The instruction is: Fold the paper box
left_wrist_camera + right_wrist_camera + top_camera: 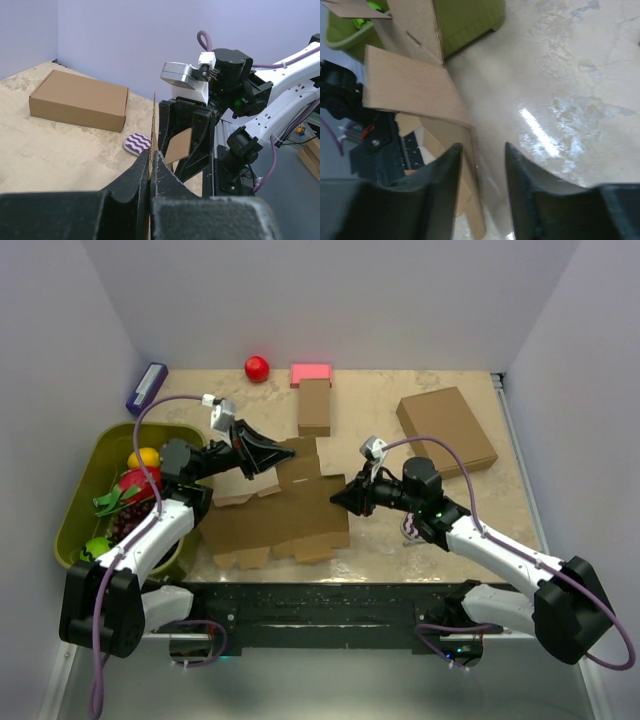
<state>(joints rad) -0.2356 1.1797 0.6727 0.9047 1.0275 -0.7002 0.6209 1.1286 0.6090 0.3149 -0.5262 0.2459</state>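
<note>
Pinches a raised flap of the paper box (285,515) in the left gripper (150,167), jaws clamped tight on the cardboard edge, just beside the green tub (80,495). Straddles another upturned flap on the side away from the tub with the right gripper (482,157), fingers parted, a gap showing beside the card. Spread on a beige marbled tabletop (380,430), pale lilac walls (330,290) behind the tub.

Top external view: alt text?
Two arms work a flat brown paper box mid-table: left gripper pinches a raised flap, right gripper sits at its right edge. Green bin at left; two brown boxes and a red ball behind.
</note>
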